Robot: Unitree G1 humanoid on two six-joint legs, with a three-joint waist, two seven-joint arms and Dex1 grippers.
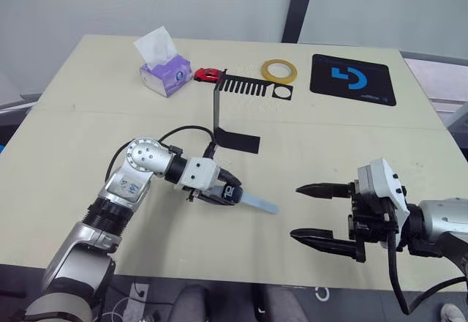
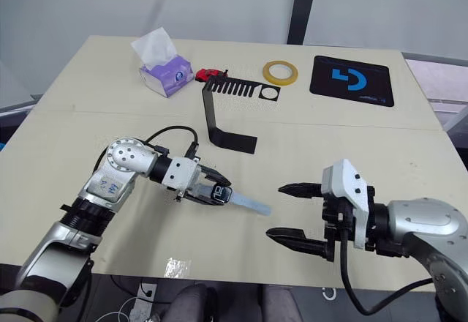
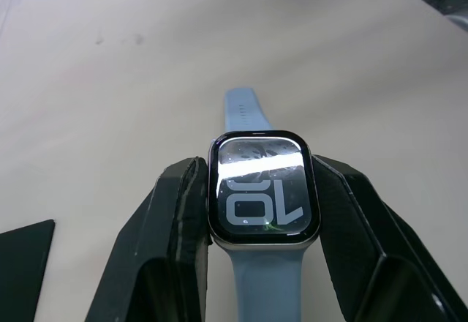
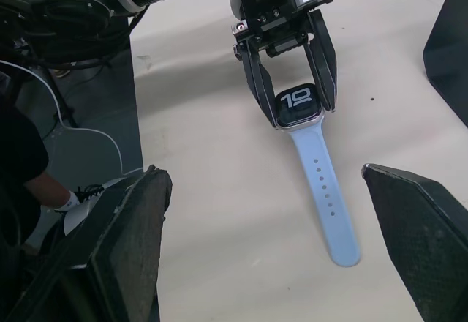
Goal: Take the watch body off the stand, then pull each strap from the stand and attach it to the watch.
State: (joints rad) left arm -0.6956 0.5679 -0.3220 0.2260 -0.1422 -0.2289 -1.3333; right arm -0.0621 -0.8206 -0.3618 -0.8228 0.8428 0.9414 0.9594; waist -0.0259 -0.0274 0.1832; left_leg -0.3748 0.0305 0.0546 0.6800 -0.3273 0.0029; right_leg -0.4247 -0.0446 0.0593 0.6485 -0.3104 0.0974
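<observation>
My left gripper (image 1: 224,194) is shut on the watch body (image 1: 229,192), low over the table's middle front. The dark screen with light digits (image 3: 263,190) faces up between the two black fingers (image 3: 172,241). A pale blue-grey strap (image 1: 260,204) runs from the body's far end and sticks out above the table (image 4: 326,194), pointing toward my right gripper. A second strap piece (image 3: 267,289) leaves the near end between the fingers. The black stand (image 1: 218,113) rises behind the left gripper, its comb-slotted top plate (image 1: 252,86) bare. My right gripper (image 1: 296,211) hangs open to the right of the strap's tip.
At the table's back stand a purple tissue box (image 1: 164,69), a small red object (image 1: 208,74) beside the stand's top, a yellow tape ring (image 1: 279,71) and a black mat with a blue logo (image 1: 353,79). The table's front edge runs just below both grippers.
</observation>
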